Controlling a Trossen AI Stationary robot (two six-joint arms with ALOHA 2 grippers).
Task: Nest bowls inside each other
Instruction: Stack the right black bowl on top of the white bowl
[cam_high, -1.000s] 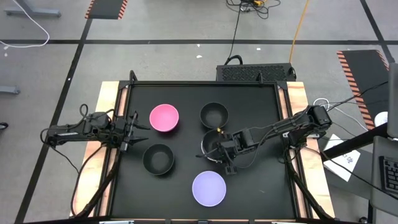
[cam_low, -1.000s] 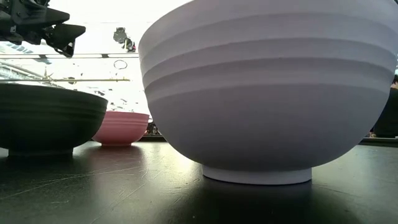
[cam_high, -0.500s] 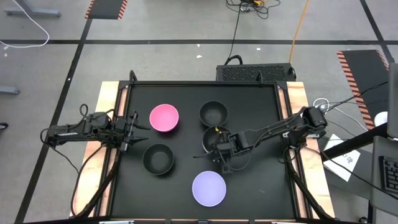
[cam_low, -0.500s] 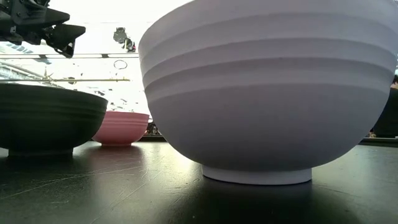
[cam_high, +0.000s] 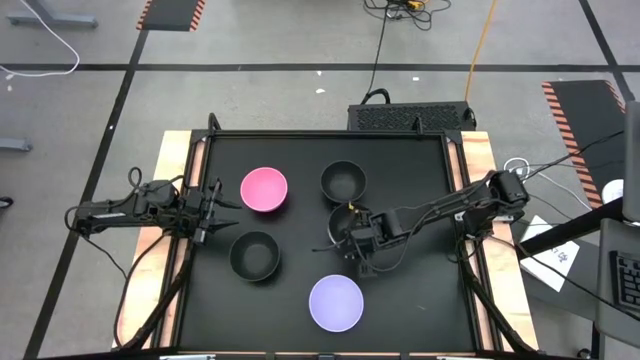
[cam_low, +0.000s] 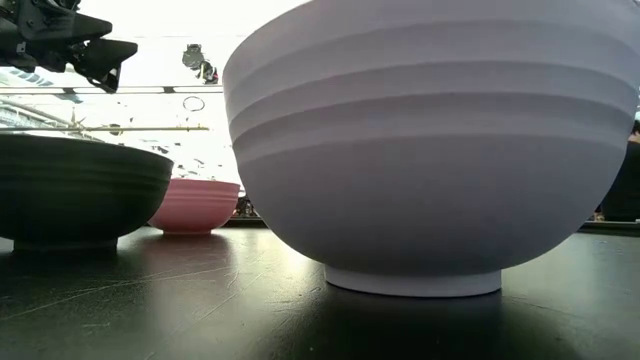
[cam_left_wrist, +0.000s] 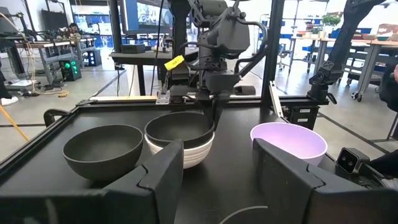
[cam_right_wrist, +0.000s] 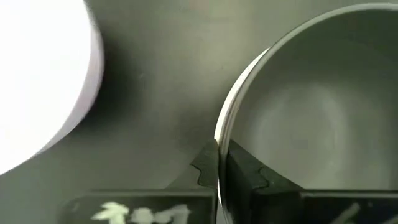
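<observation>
A black bowl (cam_high: 340, 222) sits nested in the white bowl (cam_left_wrist: 186, 157) at the table's middle. My right gripper (cam_high: 352, 243) is shut on the black bowl's near-right rim. Another black bowl (cam_high: 343, 182) stands just behind it, the pink bowl (cam_high: 264, 189) at the far left, a third black bowl (cam_high: 254, 255) at the near left, and the lavender bowl (cam_high: 336, 303) at the near middle. Each of these rests on its foot. My left gripper (cam_high: 215, 208) is open and empty at the table's left edge. My right gripper pinches the black bowl's rim (cam_right_wrist: 222, 134) on its near-right side, one finger (cam_right_wrist: 249, 174) inside the bowl and one outside. The fingers come from above, pointing down. The white bowl's rim shows just beside the outer finger. The black bowl sits inside the white bowl.
The table is a black tray with a raised rim (cam_high: 330, 135) and wooden side boards. There is bare black surface on the right side (cam_high: 420, 280) and near the left front corner. A person's dark sleeve shows beyond the table in the left wrist view (cam_left_wrist: 392, 81).
My right gripper has moved a little toward the table's far left with the black bowl. The white bowl and the black bowl behind have shifted slightly too. The other bowls and my left gripper have kept still.
</observation>
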